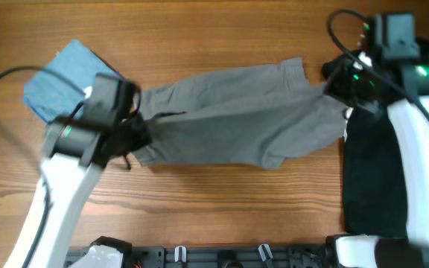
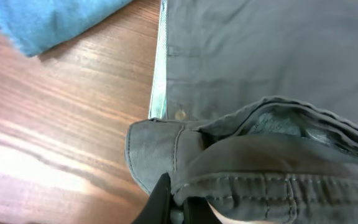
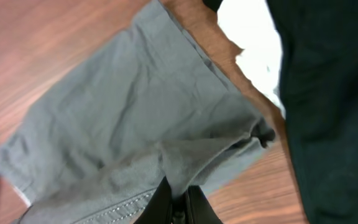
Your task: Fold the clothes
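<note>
No text, label, brand or number can be read anywhere.

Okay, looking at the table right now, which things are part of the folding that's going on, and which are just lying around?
In hand: grey shorts, pinched at one end by the left claw and at the other by the right claw.

Lying about, untouched: light-blue cloth; black garment; white piece beside the black one.
</note>
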`<action>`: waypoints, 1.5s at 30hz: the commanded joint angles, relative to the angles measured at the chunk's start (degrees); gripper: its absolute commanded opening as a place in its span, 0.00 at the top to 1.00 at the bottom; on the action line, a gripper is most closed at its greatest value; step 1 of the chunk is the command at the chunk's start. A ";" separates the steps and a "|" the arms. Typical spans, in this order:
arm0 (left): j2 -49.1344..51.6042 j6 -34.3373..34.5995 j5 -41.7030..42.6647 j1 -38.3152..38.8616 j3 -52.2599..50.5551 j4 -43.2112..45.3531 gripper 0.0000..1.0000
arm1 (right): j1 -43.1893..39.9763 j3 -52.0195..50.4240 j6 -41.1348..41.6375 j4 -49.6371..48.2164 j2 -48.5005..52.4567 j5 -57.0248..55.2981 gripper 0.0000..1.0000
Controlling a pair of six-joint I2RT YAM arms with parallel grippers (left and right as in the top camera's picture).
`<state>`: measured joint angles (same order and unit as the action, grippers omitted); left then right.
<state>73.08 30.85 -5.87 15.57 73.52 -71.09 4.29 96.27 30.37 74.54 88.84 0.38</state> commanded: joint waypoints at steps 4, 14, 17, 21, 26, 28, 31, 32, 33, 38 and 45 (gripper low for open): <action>16.00 -2.12 -4.35 -1.01 0.66 12.55 0.88 | -0.35 0.81 -3.74 -16.92 13.62 7.91 0.74; 21.79 -1.95 -3.78 -3.98 3.74 12.92 0.37 | -3.30 0.81 -14.47 -21.07 22.16 1.18 0.26; 21.18 -1.90 -0.24 -3.96 3.80 10.14 0.36 | -5.09 0.72 -15.80 -14.56 22.40 0.92 0.25; 21.81 -1.88 6.12 -3.96 3.26 8.41 0.38 | -6.88 -0.79 -15.78 -8.24 22.45 0.94 0.26; 22.69 -1.90 10.60 -3.96 0.11 8.76 0.46 | -7.43 -8.41 -17.14 -9.86 22.45 1.64 0.21; 22.69 -1.92 12.52 -3.93 -2.21 9.51 0.46 | -7.43 -12.28 -16.83 -11.56 22.45 2.40 0.16; 22.69 -1.90 14.01 -3.80 -5.84 11.43 0.44 | -7.43 -16.72 -16.61 -14.32 22.45 3.93 0.14; 22.69 -1.90 13.99 -3.80 -7.28 12.50 0.44 | -7.43 -17.64 -16.39 -14.97 22.45 3.93 0.15; 22.69 -1.90 13.97 -3.80 -8.83 13.88 0.44 | -7.43 -18.43 -15.80 -15.47 22.45 3.98 0.16; 22.73 -0.26 13.94 -3.82 -16.13 21.81 0.54 | -7.43 -19.47 -16.28 -16.90 22.40 5.86 0.83; 22.73 6.12 7.06 -3.91 -23.82 30.45 0.86 | -10.27 -19.45 -10.38 -11.41 22.12 3.10 0.96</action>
<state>95.68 33.17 5.76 11.88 52.47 -42.28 -3.81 76.95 16.80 60.01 111.53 4.69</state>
